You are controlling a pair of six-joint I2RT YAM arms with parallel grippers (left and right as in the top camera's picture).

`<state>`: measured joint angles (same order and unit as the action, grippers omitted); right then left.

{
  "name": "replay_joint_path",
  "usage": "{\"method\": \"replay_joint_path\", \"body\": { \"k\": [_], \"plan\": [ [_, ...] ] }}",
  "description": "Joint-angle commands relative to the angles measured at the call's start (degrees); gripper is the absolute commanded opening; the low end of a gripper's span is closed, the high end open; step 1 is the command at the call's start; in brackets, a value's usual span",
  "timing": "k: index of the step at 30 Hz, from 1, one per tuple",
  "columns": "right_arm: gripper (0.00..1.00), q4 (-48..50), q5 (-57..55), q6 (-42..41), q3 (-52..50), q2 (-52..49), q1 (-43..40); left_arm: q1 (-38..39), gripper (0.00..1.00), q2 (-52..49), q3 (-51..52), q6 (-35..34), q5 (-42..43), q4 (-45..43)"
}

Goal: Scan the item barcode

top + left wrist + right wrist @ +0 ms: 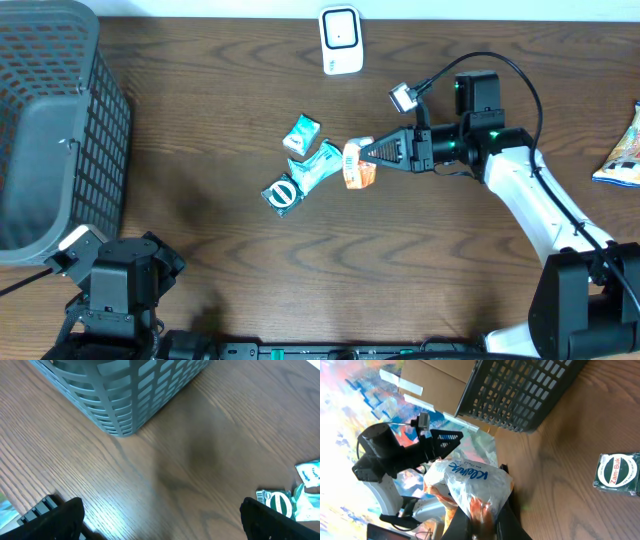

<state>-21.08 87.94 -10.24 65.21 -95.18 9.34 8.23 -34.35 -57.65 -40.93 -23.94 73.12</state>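
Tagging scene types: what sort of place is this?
Probably a lab bench staged as a mock checkout: a white barcode scanner on a wood-grain table, a grey mesh basket, and small retail packets, an orange packet in the right gripper.

A crinkled white-and-orange packet [357,172] is pinched in the right tool [367,153], well apart from the small white scanner [340,40].
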Motion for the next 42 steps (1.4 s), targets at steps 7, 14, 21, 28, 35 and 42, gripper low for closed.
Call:
{"method": "replay_joint_path", "body": {
  "k": [7,14,21,28,35,42],
  "plan": [
    [0.01,0.3,1.6,-0.7,0.7,0.7,0.5,-0.4,0.98,0.1,0.0,-0.8,-1.0,0.2],
    [0.01,0.3,1.6,-0.7,0.7,0.7,0.5,-0.4,0.98,0.1,0.0,-0.8,-1.0,0.2],
    [0.01,-0.9,-7.1,-0.5,0.7,0.7,0.6,-0.4,0.98,0.1,0.0,-0.7,-1.0,0.2],
    [0.01,-17.9,-54.8,-0.5,0.7,0.7,6.7,-0.4,0.98,0.1,0.0,-0.8,-1.0,0.2],
    [0.01,-24.2,-73.9,-2.1,4.0,0.7,12.2,-0.4,0.98,0.1,0.0,-0.8,-1.0,0.2],
    [0.01,-27.4,-82.7,-1.2,13.7,0.5,12.4,-0.4,0.98,0.1,0.0,-0.8,-1.0,0.2]
  ]
}}
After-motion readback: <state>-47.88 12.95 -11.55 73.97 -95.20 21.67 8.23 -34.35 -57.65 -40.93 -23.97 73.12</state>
